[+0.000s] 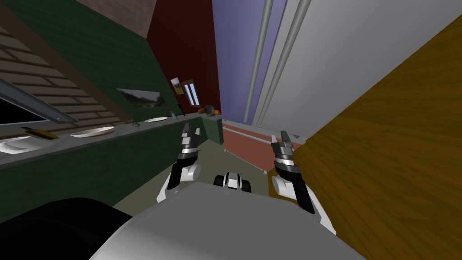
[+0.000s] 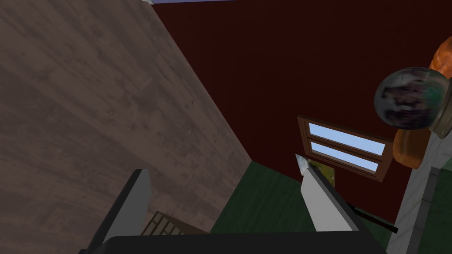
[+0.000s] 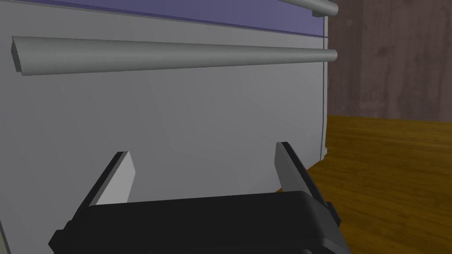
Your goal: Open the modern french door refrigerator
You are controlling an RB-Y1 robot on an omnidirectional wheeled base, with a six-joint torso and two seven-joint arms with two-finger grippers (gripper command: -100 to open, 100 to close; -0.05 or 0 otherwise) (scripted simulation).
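The refrigerator point(image 1: 343, 54) rises ahead and to the right, light grey, its left door point(image 1: 239, 54) tinted purple. Two long grey bar handles point(image 1: 284, 58) run side by side along the gap between the doors. My right gripper point(image 1: 283, 137) is open below them, near the doors' lower edge. In the right wrist view the right gripper point(image 3: 203, 172) faces the grey door point(image 3: 198, 114) with nothing between its fingers. One handle point(image 3: 176, 55) lies beyond the fingertips, apart from them, and the second handle point(image 3: 309, 5) lies farther off. My left gripper point(image 1: 189, 131) hangs open to the left, away from the refrigerator.
A brown wooden panel point(image 1: 388, 158) stands close on the right, beside the refrigerator. A reddish lower front point(image 1: 243, 144) with a bar sits under the doors. On the left runs a dark green counter point(image 1: 90, 162) with white plates point(image 1: 92, 132), with a round ball point(image 1: 209, 109) at its far end.
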